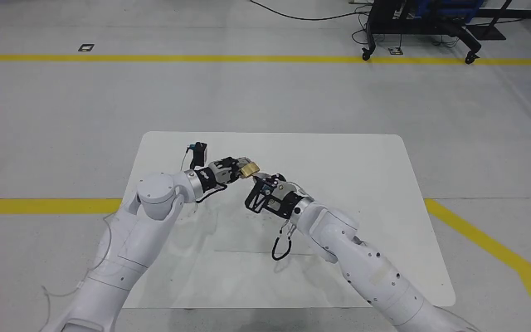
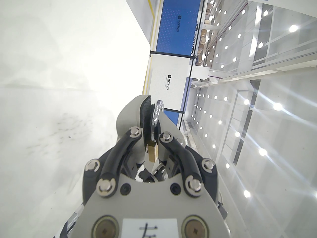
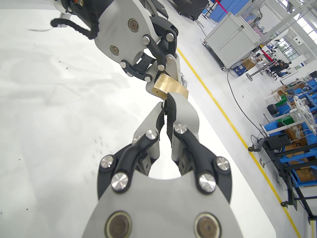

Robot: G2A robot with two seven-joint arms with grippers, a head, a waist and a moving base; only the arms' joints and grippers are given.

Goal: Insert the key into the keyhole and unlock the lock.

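My left gripper point(image 2: 151, 118) clamped the lock point(image 3: 171, 88) midair, presented rightward for access. My right gripper point(image 3: 166, 107) sat pinched shut against it; whether on the key, couldn't tell.

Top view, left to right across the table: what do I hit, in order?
small black device → left gripper → brass lock, held in that gripper → right gripper, its body to the right of the lock and its tips close beside it.
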